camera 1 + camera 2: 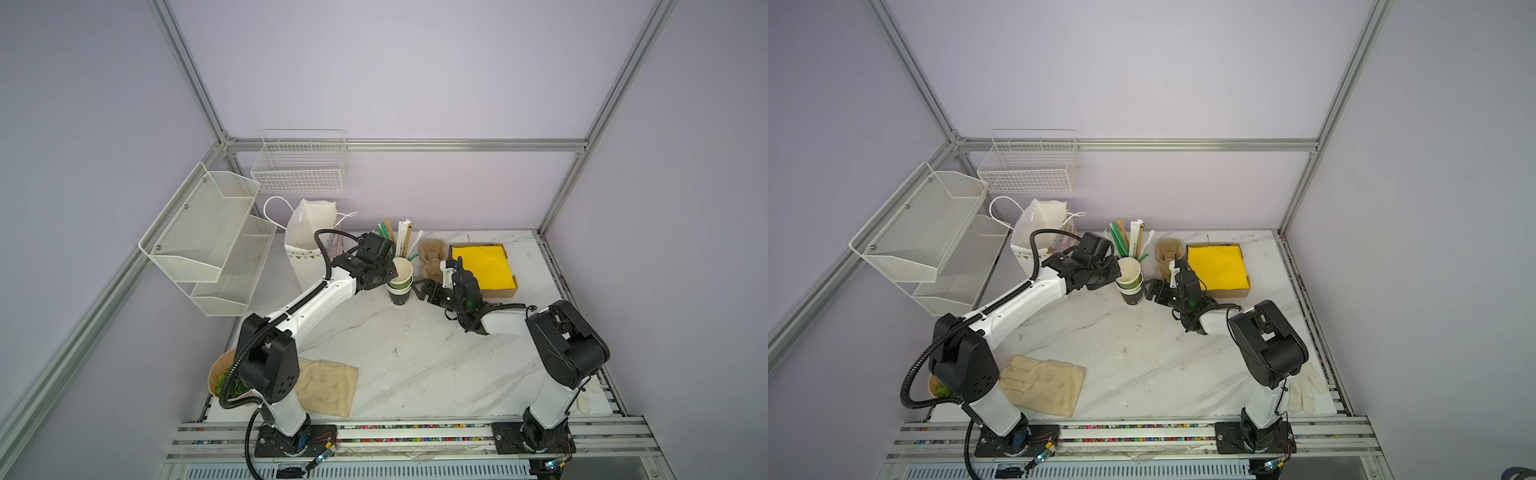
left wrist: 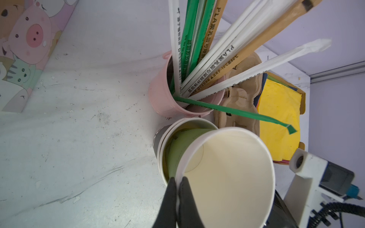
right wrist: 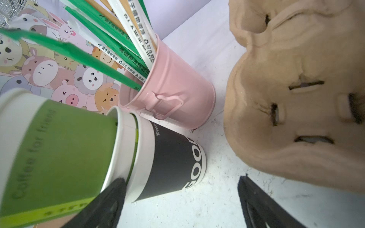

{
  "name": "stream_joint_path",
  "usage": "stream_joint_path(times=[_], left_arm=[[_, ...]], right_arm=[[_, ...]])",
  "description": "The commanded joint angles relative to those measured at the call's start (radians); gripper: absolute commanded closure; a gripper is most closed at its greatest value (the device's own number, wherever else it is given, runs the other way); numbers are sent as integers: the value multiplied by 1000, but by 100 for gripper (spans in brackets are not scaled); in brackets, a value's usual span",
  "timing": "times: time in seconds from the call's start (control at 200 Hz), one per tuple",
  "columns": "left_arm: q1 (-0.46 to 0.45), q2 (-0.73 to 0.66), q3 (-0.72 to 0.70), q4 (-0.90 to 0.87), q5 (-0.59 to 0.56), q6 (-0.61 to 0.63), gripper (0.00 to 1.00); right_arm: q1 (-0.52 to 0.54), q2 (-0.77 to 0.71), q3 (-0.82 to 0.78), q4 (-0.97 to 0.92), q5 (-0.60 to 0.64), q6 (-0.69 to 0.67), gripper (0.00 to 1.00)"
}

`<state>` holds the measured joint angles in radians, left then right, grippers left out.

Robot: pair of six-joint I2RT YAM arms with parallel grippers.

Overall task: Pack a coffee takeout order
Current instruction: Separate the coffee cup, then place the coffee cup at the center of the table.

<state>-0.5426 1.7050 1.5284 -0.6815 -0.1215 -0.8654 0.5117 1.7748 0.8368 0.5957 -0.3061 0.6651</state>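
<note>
Left fingers (image 2: pixel 169 199) pinch the green cup (image 2: pixel 227 177) rim, carrier (image 2: pixel 240 98) beyond.

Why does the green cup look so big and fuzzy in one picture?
Right wrist view: the green cup sits very near the lens, so it looks huge and its lettering is soft, while the pink bucket behind is sharp. Left wrist view: the left gripper, shut on that cup's rim, is a dark blur. Both top views: soft even light, hardly any shadows.
</note>
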Motion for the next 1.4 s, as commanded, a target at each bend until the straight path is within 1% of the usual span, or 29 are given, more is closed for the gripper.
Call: stream_joint_path(times=[0.0, 0.21, 0.32, 0.45, 0.49, 0.595, 0.7, 0.79, 0.875, 1.005, 1.12, 1.27, 1.395], left_arm=[[-5, -7, 140, -40, -26, 63, 100], [-6, -6, 207, -93, -45, 106, 100], [-7, -34, 204, -108, -60, 126, 100], [-20, -60, 201, -138, -58, 172, 100], [-26, -67, 202, -146, -49, 197, 100], [-41, -110, 180, -159, -36, 244, 100], [-60, -168, 148, -175, -30, 270, 100], [-93, -213, 135, -196, -34, 289, 100], [-132, -249, 122, -205, -56, 288, 100], [-191, -281, 99, -206, -54, 282, 100], [-251, -280, 42, -199, -37, 272, 100], [-321, -269, -86, -132, -48, 254, 100], [-335, -251, -180, -48, -23, 240, 100]], right_arm=[[7, -8, 25, -19, 10, -10, 8], [7, -37, 31, -44, 27, -34, 8], [7, -72, 36, -83, 68, -66, 6], [6, -123, 31, -123, 106, -65, 3], [5, -148, 27, -137, 132, -65, 2], [5, -246, 27, -207, 255, -86, 2], [6, -327, 64, -339, 369, -115, 2], [6, -355, 108, -454, 461, -119, 3], [6, -356, 154, -568, 515, -109, 3], [-10, -342, 182, -683, 488, -118, 3], [-51, -322, 173, -767, 401, -122, 3], [-90, -313, 136, -837, 413, -109, 3], [-138, -299, 128, -888, 420, -98, 4]])
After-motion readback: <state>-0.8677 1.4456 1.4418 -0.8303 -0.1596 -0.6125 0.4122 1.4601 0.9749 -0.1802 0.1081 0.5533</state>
